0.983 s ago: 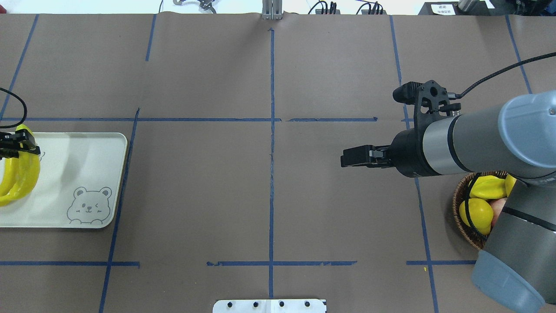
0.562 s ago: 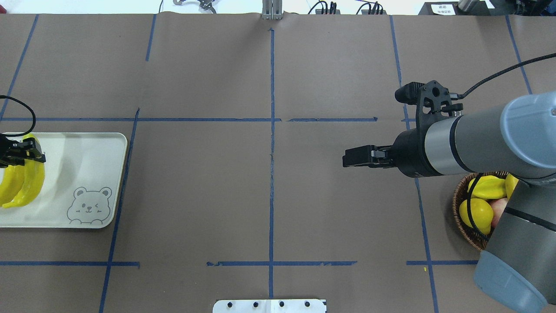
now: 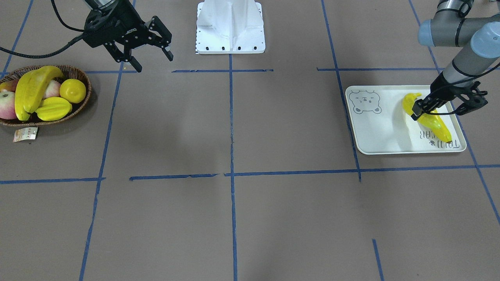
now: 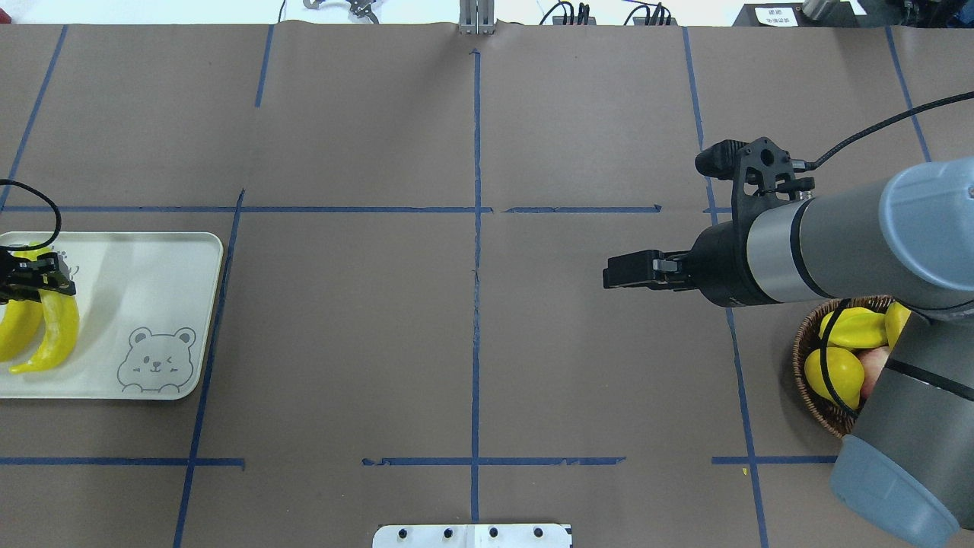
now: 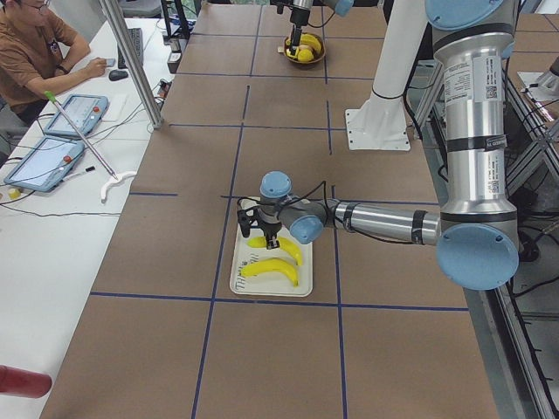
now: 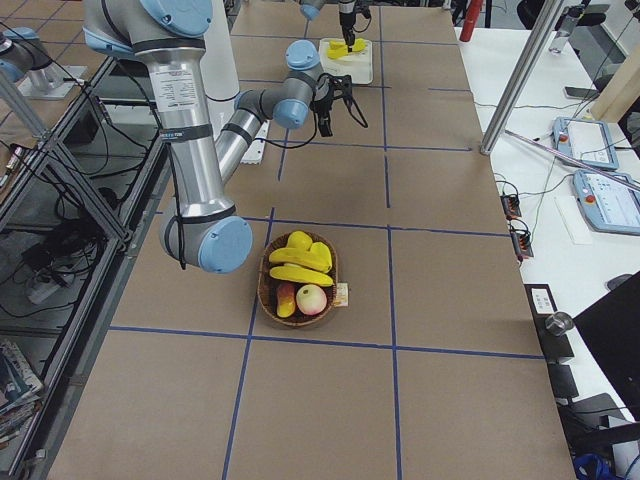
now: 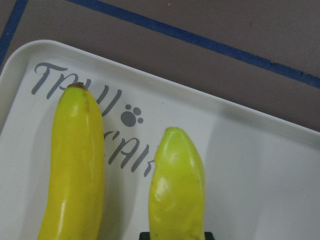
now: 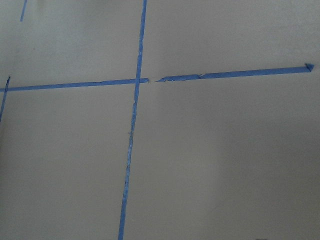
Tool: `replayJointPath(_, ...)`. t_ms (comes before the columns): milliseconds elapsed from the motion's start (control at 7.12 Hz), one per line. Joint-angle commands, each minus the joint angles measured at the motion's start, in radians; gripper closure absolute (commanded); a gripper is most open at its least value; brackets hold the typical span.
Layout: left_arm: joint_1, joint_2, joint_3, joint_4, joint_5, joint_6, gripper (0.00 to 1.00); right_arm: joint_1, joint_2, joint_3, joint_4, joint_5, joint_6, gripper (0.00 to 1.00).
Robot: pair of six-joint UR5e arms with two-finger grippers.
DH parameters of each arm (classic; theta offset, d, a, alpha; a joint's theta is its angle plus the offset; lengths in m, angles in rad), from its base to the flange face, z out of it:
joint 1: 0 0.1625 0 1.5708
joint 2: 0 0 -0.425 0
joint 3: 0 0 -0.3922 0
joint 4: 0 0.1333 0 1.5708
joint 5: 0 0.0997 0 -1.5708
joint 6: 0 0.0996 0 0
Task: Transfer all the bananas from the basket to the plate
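On the plate [image 4: 152, 274], my left gripper [image 4: 34, 278] is opening around a greenish-yellow banana [image 4: 61, 327] near one end. That banana [image 7: 177, 190] slants down beside a second banana [image 7: 75, 165] lying flat on the plate [image 7: 260, 165], over the lettering. From the front, the greenish-yellow banana [image 3: 431, 121] crosses the plate [image 3: 379, 132] under my left gripper [image 3: 422, 111]. My right gripper [image 3: 154, 64] hangs open and empty above the table, apart from the basket [image 3: 78, 105]. Two bananas [image 3: 29, 91] lie in the basket. My right arm hides most of the basket [image 4: 799, 358] from overhead.
The basket also holds apples [image 3: 6, 105], a starfruit [image 3: 54, 108] and a round yellow fruit [image 3: 72, 90]; a paper tag [image 3: 25, 134] lies beside it. The white robot base [image 3: 230, 27] stands at the table's edge. A person [image 5: 35, 52] sits at a side bench.
My left gripper has carried its banana a little along the plate toward the robot, and it now hangs apart from the resting banana. My right gripper has drifted slightly toward the basket side.
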Motion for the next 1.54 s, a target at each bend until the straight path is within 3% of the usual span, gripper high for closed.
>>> replayJointPath(0, 0.001, 0.006, 0.003, -0.004, 0.032, 0.005, 0.01, 0.0, -0.002, -0.001, 0.0, -0.001, 0.0, 0.0)
replayJointPath(421, -0.004, -0.005, -0.079, 0.002, 0.014, 0.004, 0.01, 0.046, -0.076, 0.008, 0.0, 0.006, -0.002, 0.0)
replayJointPath(702, -0.006, -0.014, -0.168, 0.034, -0.04, -0.008, 0.0, 0.133, -0.247, 0.043, 0.002, 0.014, -0.018, 0.0)
replayJointPath(843, -0.004, -0.067, -0.19, 0.075, -0.039, -0.012, 0.0, 0.175, -0.306, 0.05, 0.0, 0.011, -0.018, 0.0)
replayJointPath(1123, 0.001, -0.127, -0.191, 0.086, -0.042, -0.074, 0.0, 0.177, -0.476, 0.05, -0.002, -0.032, -0.02, 0.0)
replayJointPath(1264, 0.022, -0.161, -0.194, 0.085, -0.043, -0.128, 0.0, 0.172, -0.524, 0.041, -0.008, -0.05, -0.02, 0.0)
replayJointPath(1404, 0.055, -0.187, -0.196, 0.085, -0.042, -0.165, 0.0, 0.143, -0.526, 0.033, -0.088, -0.056, -0.02, 0.0)
